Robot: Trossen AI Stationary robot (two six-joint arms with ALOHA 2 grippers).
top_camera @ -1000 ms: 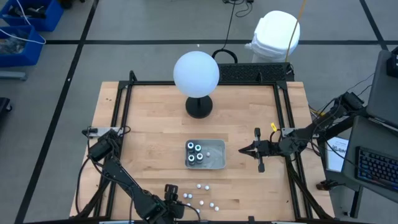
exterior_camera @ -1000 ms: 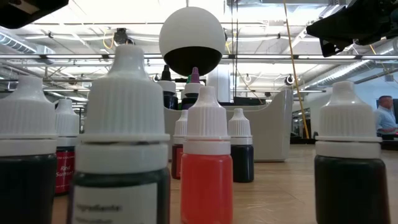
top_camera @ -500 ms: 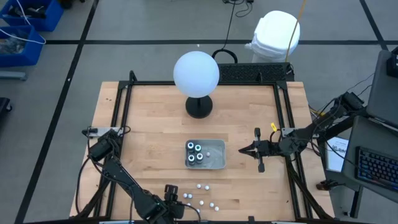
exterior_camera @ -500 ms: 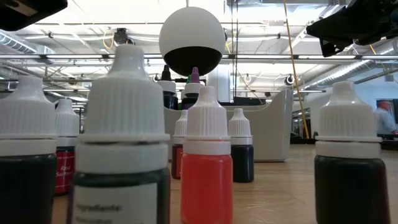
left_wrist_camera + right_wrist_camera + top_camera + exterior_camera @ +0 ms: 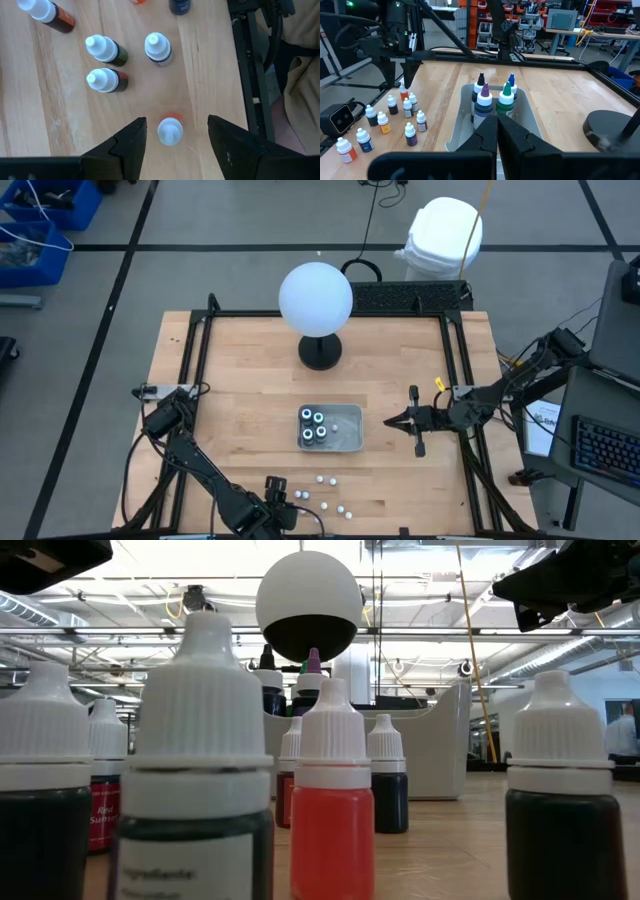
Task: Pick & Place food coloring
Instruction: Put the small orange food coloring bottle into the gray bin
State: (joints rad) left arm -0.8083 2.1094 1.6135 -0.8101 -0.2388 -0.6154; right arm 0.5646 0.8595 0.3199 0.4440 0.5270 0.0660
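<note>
Several small white-capped food coloring bottles (image 5: pixel 325 492) stand upright on the wooden table near its front edge. Close up they fill the low view, a red one (image 5: pixel 332 820) among them. My left gripper (image 5: pixel 176 120) hangs open over them, pointing steeply down. An orange bottle (image 5: pixel 170 132) stands between its two fingers, with a gap on each side. Larger bottles (image 5: pixel 492 102) with coloured pointed tops stand in the grey tray (image 5: pixel 345 442). My right gripper (image 5: pixel 392 421) is shut and held level, just right of the tray.
A big white globe on a black base (image 5: pixel 316 305) stands behind the tray. A black frame rail (image 5: pixel 250 75) runs along the table edge close to the left gripper. A person (image 5: pixel 622 735) shows in the room far behind the table.
</note>
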